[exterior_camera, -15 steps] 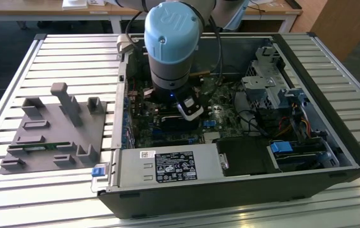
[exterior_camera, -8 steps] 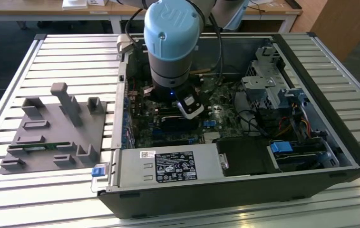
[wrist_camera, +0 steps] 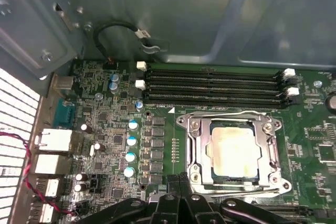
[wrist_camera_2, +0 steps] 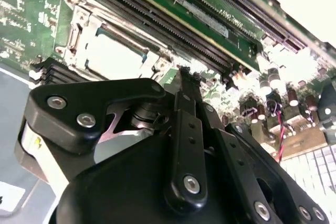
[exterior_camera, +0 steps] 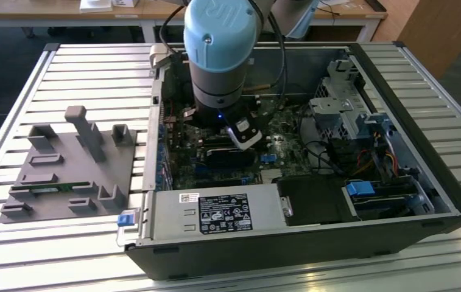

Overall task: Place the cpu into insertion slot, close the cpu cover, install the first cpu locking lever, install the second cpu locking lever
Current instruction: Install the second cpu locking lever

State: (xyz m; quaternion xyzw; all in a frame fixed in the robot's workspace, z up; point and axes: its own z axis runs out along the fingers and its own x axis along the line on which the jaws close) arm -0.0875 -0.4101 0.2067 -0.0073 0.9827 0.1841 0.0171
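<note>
The cpu (wrist_camera: 234,153) lies flat in its socket on the green motherboard, its dull grey top showing through the window of the cpu cover (wrist_camera: 197,141). The silvery cover frame is folded down over the chip. Thin metal locking levers (wrist_camera: 235,113) run along the socket's edges. My gripper (wrist_camera: 179,180) hovers just beside the socket, apart from it, its black fingers together with nothing between them. In the second wrist view the gripper (wrist_camera_2: 184,73) points toward the same socket (wrist_camera_2: 107,55). In the exterior view the arm (exterior_camera: 218,61) reaches down into the open computer case (exterior_camera: 393,140).
Black memory slots (wrist_camera: 210,83) run beside the socket, with blue-topped capacitors (wrist_camera: 131,148) and rear ports (wrist_camera: 52,141) nearby. A power supply (exterior_camera: 214,214) and drive cage (exterior_camera: 342,103) crowd the case. A grey fixture block (exterior_camera: 67,167) sits on the slatted table at the exterior view's left.
</note>
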